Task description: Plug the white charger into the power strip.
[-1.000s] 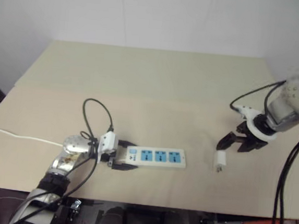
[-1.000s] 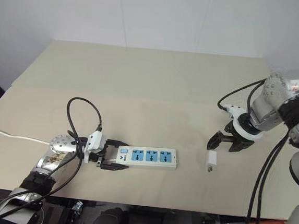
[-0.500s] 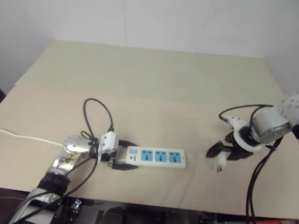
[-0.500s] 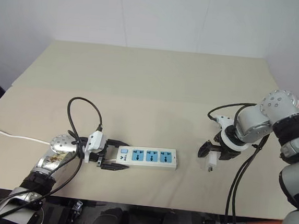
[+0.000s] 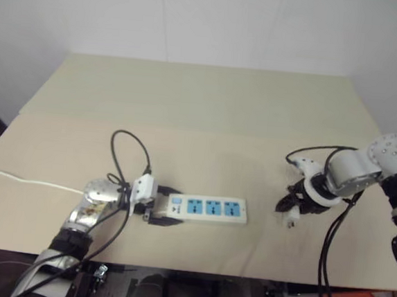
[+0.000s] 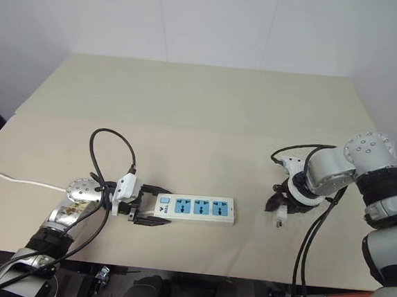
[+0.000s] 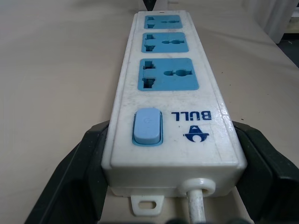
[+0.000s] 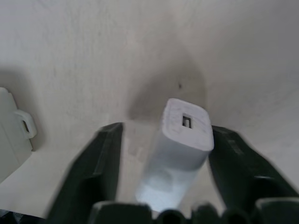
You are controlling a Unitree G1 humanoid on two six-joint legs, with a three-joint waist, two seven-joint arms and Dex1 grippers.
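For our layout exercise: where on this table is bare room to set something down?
Free: the beige table's far half, and the stretch between the long white power strip and the small white charger. Crowded: around each tool, left and right.

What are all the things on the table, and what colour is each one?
Table: one, pale beige, under everything.
Power strip: one, white with three blue sockets, lying flat near the table's front edge, left of the middle.
Strip's cord: one, thin and white, running off the table's left side.
White charger: one, white, on the table to the right of the strip, apart from it.
Wall: white, behind the table.
Left gripper: one, black fingers shut on the strip's left end.
Right gripper: one, black fingers either side of the charger; one finger is at its side, a gap remains on the other.
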